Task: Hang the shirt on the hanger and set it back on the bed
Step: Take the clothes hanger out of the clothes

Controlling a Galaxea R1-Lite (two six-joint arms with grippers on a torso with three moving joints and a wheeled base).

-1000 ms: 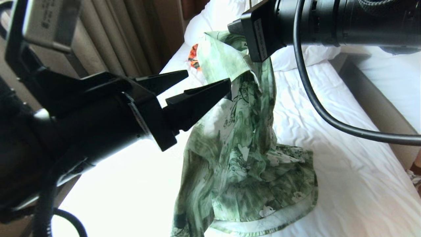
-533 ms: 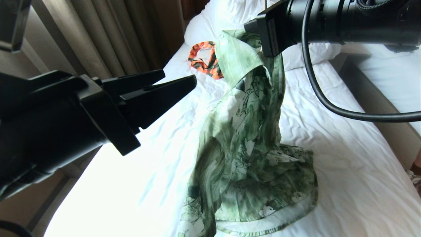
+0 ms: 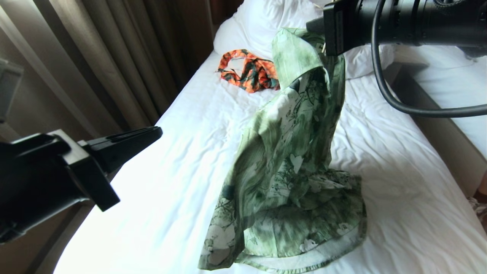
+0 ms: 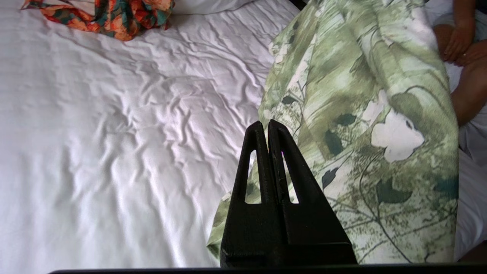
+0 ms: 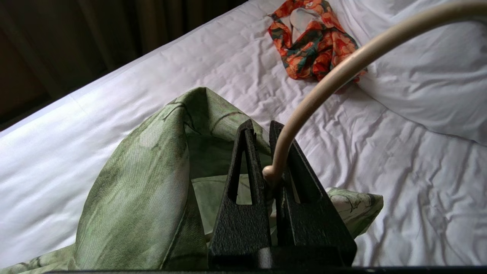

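Right gripper (image 5: pixel 262 129) sits at the upper right of the head view, fingers clamped on the hanger (image 5: pixel 327 83) near its curved hook, and the shirt (image 3: pixel 289 160) hangs from there in a tall cone at the frame's centre. Its hem pools on the bed (image 3: pixel 399 198) at lower centre, so the garment is only half lifted. Over at the left edge, the left gripper (image 3: pixel 154 132) hovers clear of the cloth, fingers pressed together on nothing; in its wrist view the shirt hangs just beside the tips, not between them. An orange patterned garment (image 3: pixel 249 72) lies near the pillows (image 3: pixel 262 23), well apart from the action.

Whether both shoulders sit on the hanger can't be told; the fabric hides the wire. The step looks like lifting the shirt by the hanger. To do that well, the right arm should keep its grip steady and level, while the left stays clear of the cloth. Pulling hard risks dragging the shirt off the hanger.
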